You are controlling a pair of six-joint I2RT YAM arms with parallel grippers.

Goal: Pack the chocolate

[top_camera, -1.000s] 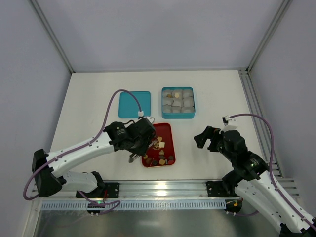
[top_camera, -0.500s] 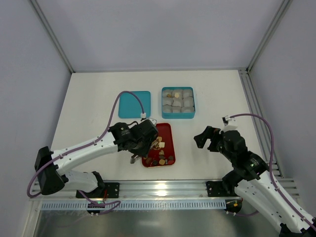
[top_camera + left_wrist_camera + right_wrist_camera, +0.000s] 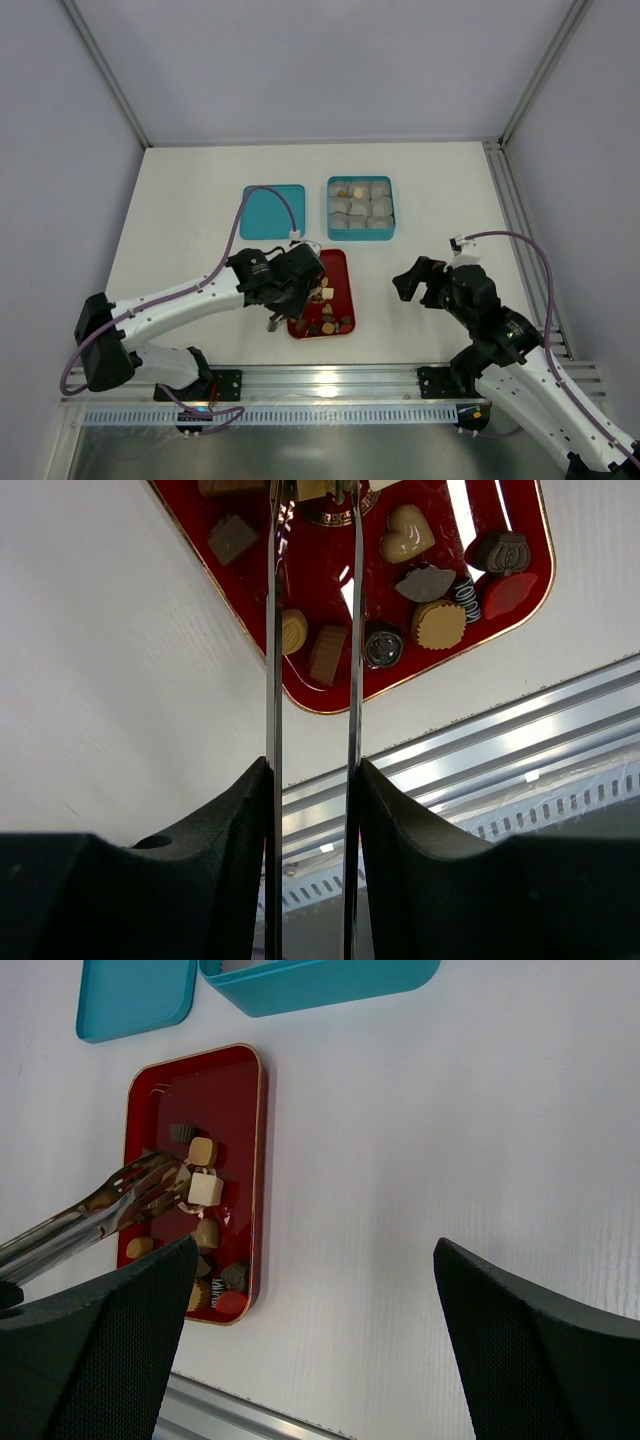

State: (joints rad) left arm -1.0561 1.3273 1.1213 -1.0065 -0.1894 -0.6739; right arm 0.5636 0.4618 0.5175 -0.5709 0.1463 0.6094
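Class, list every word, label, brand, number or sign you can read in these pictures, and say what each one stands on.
No text can be read in any view.
The red tray, blue box, blue lid, tongs and table carry no print.
The chocolates show raised patterns only, no letters.

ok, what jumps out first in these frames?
The red tray of assorted chocolates near the front of the table, with metal tongs held in the left gripper reaching over it, tips by a cream square piece. Behind it sits a teal box full of crinkled paper cups, its lid lying to the left. The right gripper hangs wide open off to the right, holding nothing.
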